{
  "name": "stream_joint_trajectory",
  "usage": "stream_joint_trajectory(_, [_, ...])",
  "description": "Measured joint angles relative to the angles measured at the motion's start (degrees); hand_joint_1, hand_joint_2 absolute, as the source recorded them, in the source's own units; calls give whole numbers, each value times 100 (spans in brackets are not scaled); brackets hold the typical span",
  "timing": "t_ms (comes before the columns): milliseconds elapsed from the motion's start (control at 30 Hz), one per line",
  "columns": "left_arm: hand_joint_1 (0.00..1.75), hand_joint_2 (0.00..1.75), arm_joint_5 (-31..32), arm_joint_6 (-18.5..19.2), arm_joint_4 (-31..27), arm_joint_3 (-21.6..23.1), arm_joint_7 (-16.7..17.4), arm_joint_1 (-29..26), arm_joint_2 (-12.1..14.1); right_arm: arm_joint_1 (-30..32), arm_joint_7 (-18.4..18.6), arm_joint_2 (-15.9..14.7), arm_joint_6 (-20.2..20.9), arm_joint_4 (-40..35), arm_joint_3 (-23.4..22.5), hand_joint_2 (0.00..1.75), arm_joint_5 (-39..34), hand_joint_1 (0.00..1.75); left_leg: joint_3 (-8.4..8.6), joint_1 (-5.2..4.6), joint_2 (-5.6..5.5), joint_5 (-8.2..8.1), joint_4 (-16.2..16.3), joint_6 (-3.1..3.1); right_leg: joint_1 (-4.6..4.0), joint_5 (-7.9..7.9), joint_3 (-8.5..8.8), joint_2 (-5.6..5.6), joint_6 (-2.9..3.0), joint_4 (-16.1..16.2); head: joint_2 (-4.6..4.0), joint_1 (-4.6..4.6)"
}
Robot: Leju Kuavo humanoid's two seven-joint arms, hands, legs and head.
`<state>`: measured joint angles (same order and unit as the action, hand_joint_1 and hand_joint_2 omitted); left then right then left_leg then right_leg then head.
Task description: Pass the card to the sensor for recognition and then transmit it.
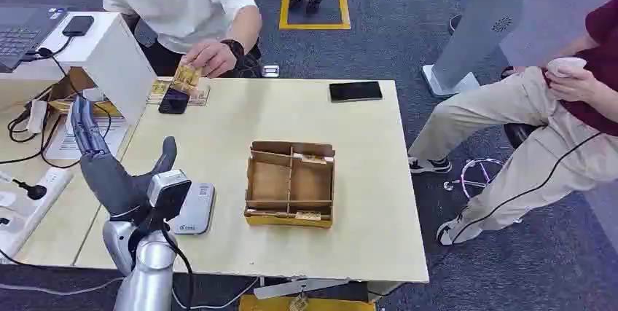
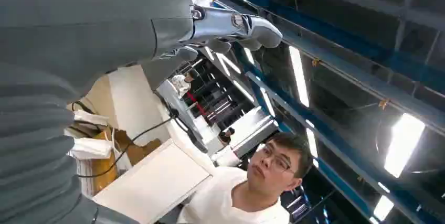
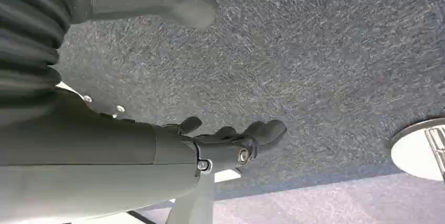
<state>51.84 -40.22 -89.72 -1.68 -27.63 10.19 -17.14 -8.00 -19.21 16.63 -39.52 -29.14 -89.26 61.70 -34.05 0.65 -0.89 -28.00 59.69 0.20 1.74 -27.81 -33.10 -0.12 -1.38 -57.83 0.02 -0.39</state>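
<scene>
At lower left of the head view, the grey ribbed left hand (image 1: 102, 158) is raised with fingers spread, empty, above the pale wood counter (image 1: 364, 202). Upper left, a person's hand (image 1: 208, 56) pinches the yellowish card (image 1: 186, 76). Over speckled grey carpet (image 3: 325, 51), the right hand (image 3: 231, 142) hangs loosely curled, holding nothing.

This looks like an office or test lab set up as a service counter. A pale wooden table (image 1: 364, 180) stands on grey-blue carpet tile flooring (image 1: 408, 27). Beside the table to the left, a white desk (image 1: 109, 49) carries an open grey laptop (image 1: 18, 34). Beyond the table, a yellow square floor marking (image 1: 315, 9) lies on the carpet. Long fluorescent ceiling lights (image 2: 299, 77) hang between blue steel beams (image 2: 336, 40).
</scene>
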Motion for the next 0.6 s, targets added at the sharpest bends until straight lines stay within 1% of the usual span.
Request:
stream_joint_trajectory(167, [0, 175, -63, 0, -41, -26, -94, -19, 0, 3, -4, 37, 0, -52, 0, 175, 2, 0, -1, 0, 0, 0, 0, 0, 0, 0, 1, 0, 0, 0, 0, 0])
stream_joint_trajectory(300, [0, 175, -44, 0, -41, -76, -94, -34, 0, 5, -4, 50, 0, -76, 0, 175, 0, 0, 0, 0, 0, 0, 0, 0, 0, 0, 2, 0, 0, 0, 0, 0])
stream_joint_trajectory(333, [0, 0, 49, 0, -44, -92, -85, -34, 0, 7, -4, 52, 0, -76, 0, 175, 11, 0, 0, 0, 0, 0, 0, 0, 0, 0, 2, 0, 0, 0, 0, -2])
stream_joint_trajectory(367, [0, 175, 186, 0, -55, -103, -43, -35, 0, 8, -15, 52, 0, -76, 0, 175, 37, 0, 0, 0, -1, 0, 0, 0, 0, 0, 2, -1, 0, 0, 0, 0])
stream_joint_trajectory(533, [0, 175, 954, 0, -59, -232, 133, -41, 0, 4, -83, 50, 0, -57, 0, 175, 186, 0, 2, 0, 0, 0, 0, 0, 0, 0, 0, 1, 0, 0, 0, 0])
stream_joint_trajectory(600, [0, 175, 1113, 0, -57, -275, 153, -46, 0, -1, -125, 50, 0, -37, 0, 175, 208, 0, 4, 0, 2, 0, 0, 0, 0, 0, 0, 2, 0, 0, 0, -2])
